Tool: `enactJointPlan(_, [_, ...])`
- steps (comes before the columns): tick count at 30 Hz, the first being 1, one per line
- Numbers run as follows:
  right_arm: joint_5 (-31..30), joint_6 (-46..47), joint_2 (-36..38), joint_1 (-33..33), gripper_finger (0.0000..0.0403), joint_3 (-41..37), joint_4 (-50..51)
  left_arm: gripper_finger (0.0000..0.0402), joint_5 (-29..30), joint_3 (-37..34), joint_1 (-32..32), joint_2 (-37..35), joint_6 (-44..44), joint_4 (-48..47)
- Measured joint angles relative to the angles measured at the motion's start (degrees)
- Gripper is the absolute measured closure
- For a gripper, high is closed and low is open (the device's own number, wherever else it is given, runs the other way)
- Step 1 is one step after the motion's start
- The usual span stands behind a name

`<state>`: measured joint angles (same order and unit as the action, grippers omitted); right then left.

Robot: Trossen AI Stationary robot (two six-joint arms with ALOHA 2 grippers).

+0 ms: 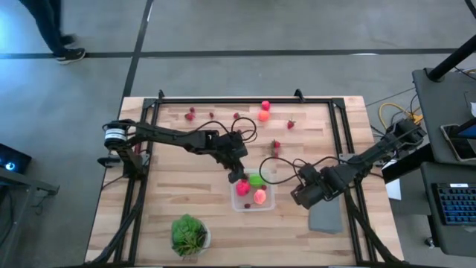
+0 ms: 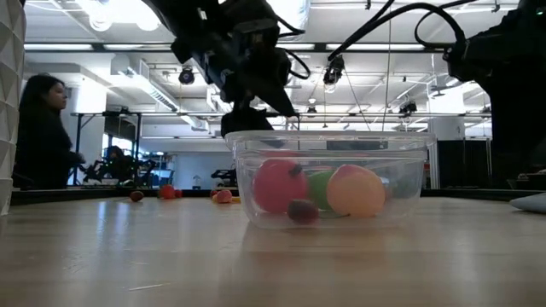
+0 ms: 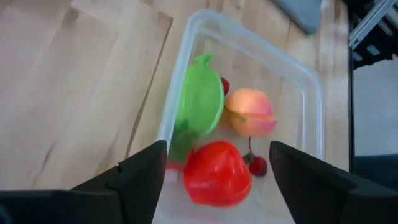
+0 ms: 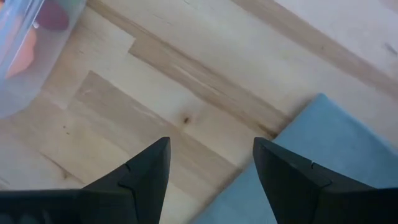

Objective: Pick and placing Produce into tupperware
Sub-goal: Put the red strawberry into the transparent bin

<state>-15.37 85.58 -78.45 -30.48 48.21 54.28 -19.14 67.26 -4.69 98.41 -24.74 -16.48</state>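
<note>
The clear tupperware stands on the wooden table right of centre. It holds a red piece, a lime-green piece, a peach-orange piece and a small dark cherry. My left gripper hangs open over the container's far-left corner, and its fingers stand on either side of the red piece without touching it. My right gripper is open and empty above bare wood between the tupperware and a grey slab. More produce lies toward the table's far edge: red berries, an orange piece and a strawberry.
A leafy plant in a white bowl stands at the near left. A black frame runs around the table's far edge and sides. Another red piece lies just beyond the tupperware. A person stands in the room behind.
</note>
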Motion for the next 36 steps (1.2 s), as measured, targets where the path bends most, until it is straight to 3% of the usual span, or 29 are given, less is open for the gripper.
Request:
enactJointPlan(4, [-1.9, -2.4, 0.0, 0.0, 0.0181, 0.0, 0.7, 0.0129, 0.8, 1.5, -0.1, -3.2, -0.1, -8.1])
enactJointPlan(9, [-4.7, -3.6, 0.7, 0.0, 0.0181, 0.0, 2.4, 0.0128, 8.2, 1.2, -0.1, -9.6, -2.5, -17.9])
enactJointPlan(17, [-5.8, -7.1, 6.5, 4.8, 0.0181, 0.0, 2.6, 0.0128, 14.5, -0.3, -0.1, -20.8, -8.0, -20.1])
enactJointPlan(25, [-4.7, -14.4, 8.5, 21.9, 0.0181, 0.0, 0.0, 0.0128, 24.1, -0.9, -0.2, -26.8, -5.4, -20.0])
enactJointPlan(32, [-2.6, -25.4, 7.0, 41.4, 0.0181, 0.0, -4.8, 0.0128, 27.7, -1.0, -0.3, -27.2, 0.1, -20.1])
enactJointPlan(36, [2.3, -28.2, 5.1, 51.7, 0.0181, 0.0, -9.5, 0.0128, 30.6, -1.0, -1.5, -26.9, 3.0, -20.2])
